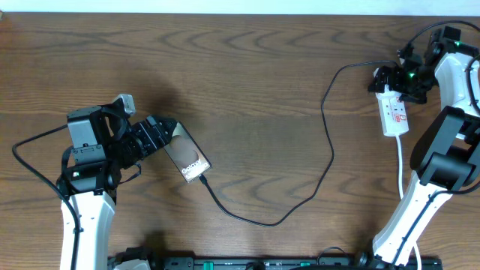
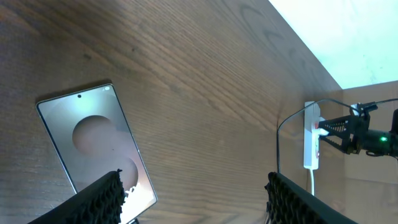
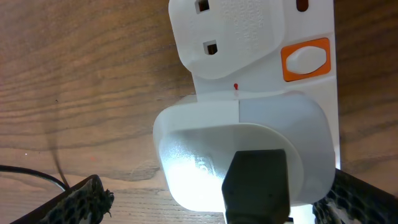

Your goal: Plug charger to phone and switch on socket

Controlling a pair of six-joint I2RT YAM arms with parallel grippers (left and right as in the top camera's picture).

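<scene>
The phone (image 1: 189, 155) lies flat on the table at the left, with the charger (image 1: 331, 161) cable's connector at its lower right end. The cable loops right and up to the socket (image 1: 395, 116), a white power strip. My left gripper (image 1: 156, 137) is open and empty just left of the phone (image 2: 93, 143). My right gripper (image 1: 396, 81) is open over the strip's far end. In the right wrist view its fingers (image 3: 217, 200) straddle a white adapter (image 3: 205, 149) plugged into the socket (image 3: 236, 37). An orange switch (image 3: 305, 59) sits beside a free outlet.
The socket's white cord (image 1: 400, 161) trails toward the right arm's base. The table's far edge meets a pale wall (image 2: 348, 37). The socket (image 2: 311, 140) and the black cable (image 2: 278, 149) also show far off in the left wrist view.
</scene>
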